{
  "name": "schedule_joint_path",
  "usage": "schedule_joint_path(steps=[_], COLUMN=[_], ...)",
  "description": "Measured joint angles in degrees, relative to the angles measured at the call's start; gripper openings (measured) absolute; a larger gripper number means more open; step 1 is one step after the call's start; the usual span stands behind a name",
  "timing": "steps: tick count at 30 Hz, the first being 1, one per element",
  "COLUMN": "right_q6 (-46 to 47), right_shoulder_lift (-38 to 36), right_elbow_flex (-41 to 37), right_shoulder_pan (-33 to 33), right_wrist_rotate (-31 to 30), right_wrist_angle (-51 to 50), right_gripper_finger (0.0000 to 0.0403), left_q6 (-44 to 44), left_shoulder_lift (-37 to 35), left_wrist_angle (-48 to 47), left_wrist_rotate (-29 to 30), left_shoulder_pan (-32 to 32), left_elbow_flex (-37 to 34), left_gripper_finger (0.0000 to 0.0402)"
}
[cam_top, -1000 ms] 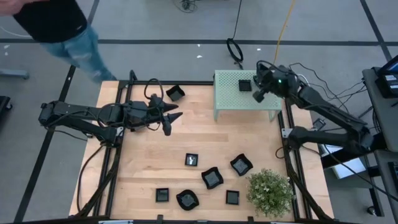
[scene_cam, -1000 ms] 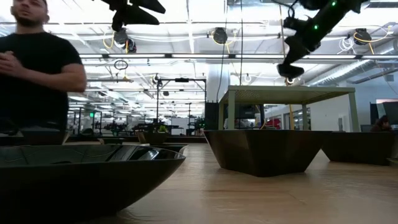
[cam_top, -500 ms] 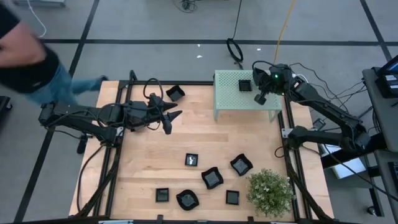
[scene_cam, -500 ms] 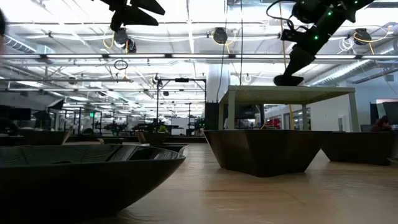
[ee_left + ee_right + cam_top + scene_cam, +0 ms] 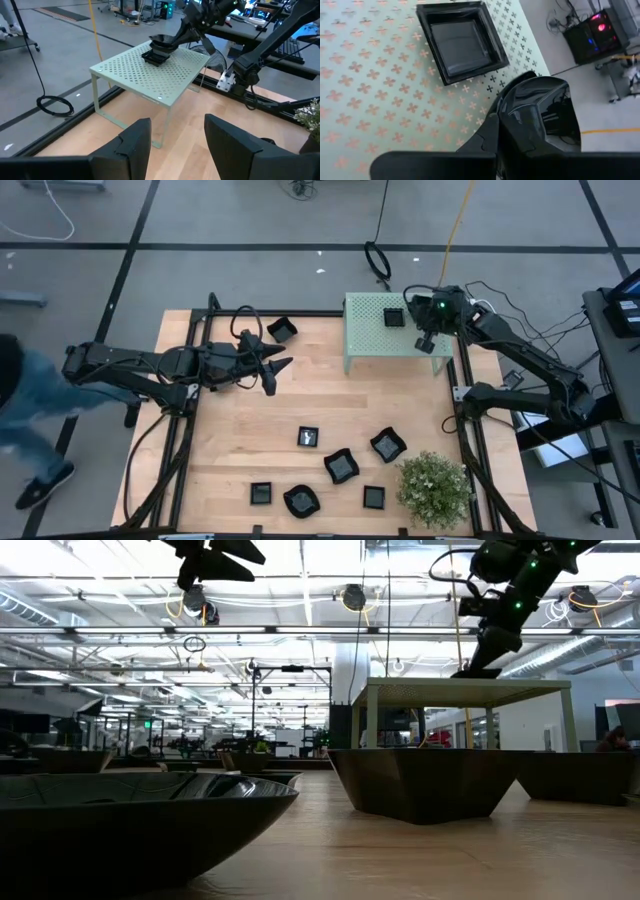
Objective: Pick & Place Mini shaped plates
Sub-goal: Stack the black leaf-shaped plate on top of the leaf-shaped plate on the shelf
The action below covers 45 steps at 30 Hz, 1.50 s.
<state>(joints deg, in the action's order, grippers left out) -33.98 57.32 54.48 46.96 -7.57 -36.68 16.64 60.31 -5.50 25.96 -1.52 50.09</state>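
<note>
My right gripper [image 5: 424, 337] hovers over the pale green perforated stand [image 5: 372, 330], shut on a glossy black wavy-rimmed mini plate [image 5: 540, 117]. A square mini plate [image 5: 461, 42] sits flat on the stand top right beside it. In the left wrist view the held plate [image 5: 162, 40] hangs just above that square plate [image 5: 156, 56]. Several more mini plates lie on the table, one at the far edge [image 5: 283, 331] and the others near the front [image 5: 341, 467]. My left gripper [image 5: 279, 370] is open and holds nothing, up in the air over the table's far left part. My right gripper pinches the wavy plate by its rim [image 5: 506, 107] between its two fingers, coming at it slanting down from the table's right side. The plate is tilted beyond the fingertips. In the low view its underside [image 5: 476, 670] is level with the stand top; whether it touches, I cannot tell.
A small green bushy plant [image 5: 433, 490] stands at the front right corner. Bare wood lies between the stand and the front group of plates. Black frame rails [image 5: 462, 430] run along the table's left and right sides. A person [image 5: 30, 420] is left of the table.
My right gripper has sunk toward the stand top with the wavy plate and rolled its wrist, so the plate now hangs close over the stand beside the square plate. The person has walked from the far left corner toward the near left.
</note>
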Motion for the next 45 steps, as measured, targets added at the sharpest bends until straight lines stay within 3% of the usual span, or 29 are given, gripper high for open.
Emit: schedule_joint_path(steps=[12,19,25,31,36,45], right_q6=[-6.2,-6.2,-7.6,-7.7,-5.6,6.4], right_shoulder_lift=[0.0,0.0,-0.7,-4.1,-6.4,-8.9], right_elbow_flex=[0.0,0.0,0.0,0.0,0.0,0.0], right_shoulder_pan=[0.0,0.0,-0.1,-0.6,-0.6,-0.6], right_wrist_rotate=[-0.1,-0.4,-5.8,-3.8,-3.8,3.2], right_wrist_angle=[0.0,0.0,0.0,0.0,0.0,3.1], right_gripper_finger=[0.0003,0.0045,0.0084,0.0093,0.0094,0.0093], left_q6=[0.0,0.1,0.2,0.8,0.8,0.8], left_shoulder_lift=[0.0,0.0,0.0,0.0,0.0,0.0], left_wrist_angle=[0.0,0.0,0.0,0.0,0.0,0.0], left_wrist_rotate=[0.0,0.0,0.0,0.0,0.0,0.0], left_shoulder_pan=[0.0,0.0,0.0,0.0,0.0,0.0], left_elbow_flex=[0.0,0.0,0.0,0.0,0.0,0.0], left_gripper_finger=[0.0189,0.0189,0.0189,0.0189,0.0189,0.0189])
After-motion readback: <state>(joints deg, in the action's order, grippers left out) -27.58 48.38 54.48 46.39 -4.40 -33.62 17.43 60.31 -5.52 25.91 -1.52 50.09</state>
